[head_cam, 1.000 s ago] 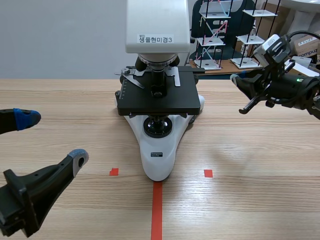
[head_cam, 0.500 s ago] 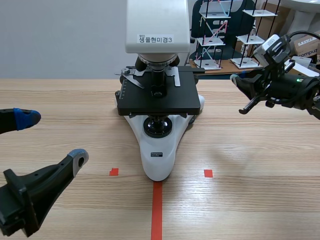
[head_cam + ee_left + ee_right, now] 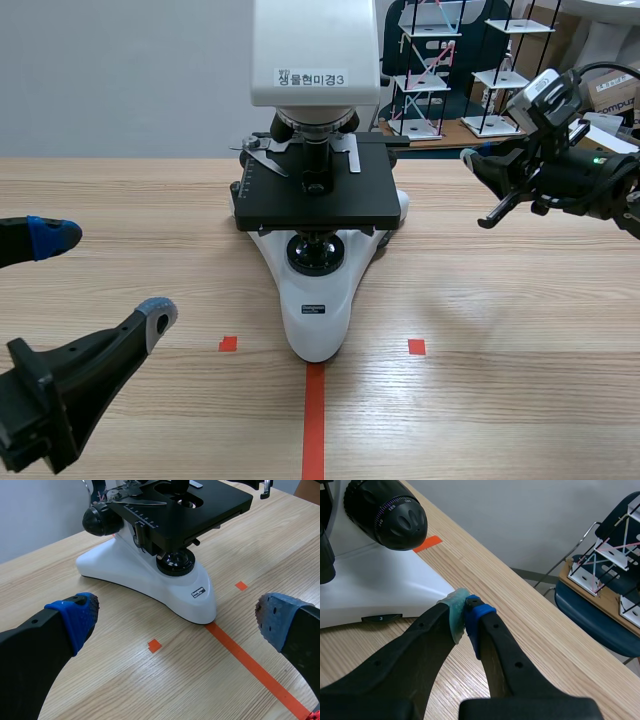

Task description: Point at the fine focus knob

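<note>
Pale wooden table (image 3: 520, 330) runs back to a grey wall, with wire racks (image 3: 440, 70) standing behind it in the upper right of the scene view. A white microscope (image 3: 318, 300) stands at the middle of the frame, its base lined up over the orange-red tape line (image 3: 314, 420), probably so that both arms can reach its sides equally well.

The right gripper (image 3: 470, 157) hangs in the upper right of the frame, beside the microscope's stage (image 3: 312, 195) and apart from it. Its pads are pressed together on nothing, which makes one narrow tip suited to pointing. In the right wrist view the fine focus knob (image 3: 402, 522) shows ahead of that tip: it is the smaller dimpled face on the end of a black, graduated drum low on the microscope's side, just above the white base. The tip aims roughly toward it but remains short of it, yet the pointing looks reached and held still; only holding the pose seems to be what is left.

The left gripper (image 3: 105, 277) sits low at the left of the frame, fingers spread wide, holding nothing and well clear of the microscope. It appears to be parked out of the way.
</note>
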